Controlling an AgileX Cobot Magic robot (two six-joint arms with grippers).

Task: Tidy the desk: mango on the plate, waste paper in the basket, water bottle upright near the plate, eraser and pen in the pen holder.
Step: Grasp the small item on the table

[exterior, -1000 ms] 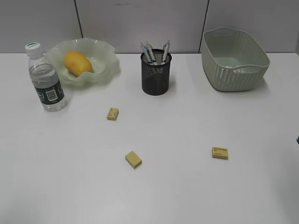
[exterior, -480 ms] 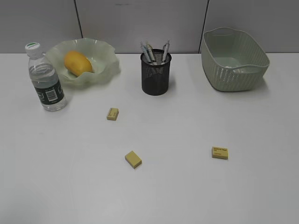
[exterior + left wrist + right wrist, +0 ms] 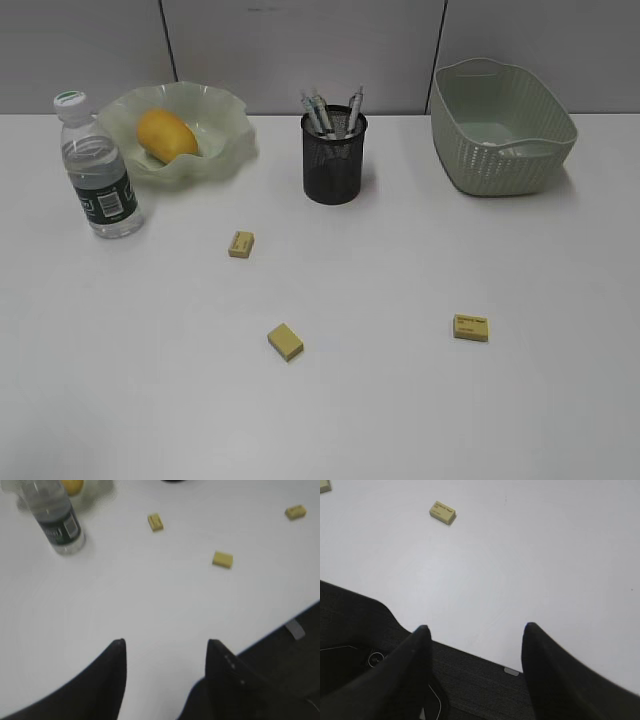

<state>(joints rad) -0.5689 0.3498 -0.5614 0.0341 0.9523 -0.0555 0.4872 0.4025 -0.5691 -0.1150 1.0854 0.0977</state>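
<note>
The mango [image 3: 166,134] lies in the wavy-rimmed plate [image 3: 225,115] at the back left of the desk [image 3: 400,410]. The water bottle [image 3: 98,170] stands upright just left of the plate. Pens [image 3: 330,112] stick out of the black mesh pen holder [image 3: 334,160]. Three yellow erasers lie loose on the desk: one [image 3: 241,244] in front of the holder, one [image 3: 285,342] nearer, one [image 3: 471,327] to the right. The basket [image 3: 500,125] sits at the back right. Waste paper is out of view. My left gripper [image 3: 167,642] is open and empty over bare desk. My right gripper [image 3: 476,627] is open and empty at the desk's front edge.
Neither arm appears in the exterior view. The left wrist view shows the bottle [image 3: 55,517] and three erasers far ahead. An eraser [image 3: 442,512] lies ahead of the right gripper, and dark floor shows below the desk's front edge.
A dark sliver at the right edge of the exterior view one second ago is gone. Nothing on the desk has moved.
</note>
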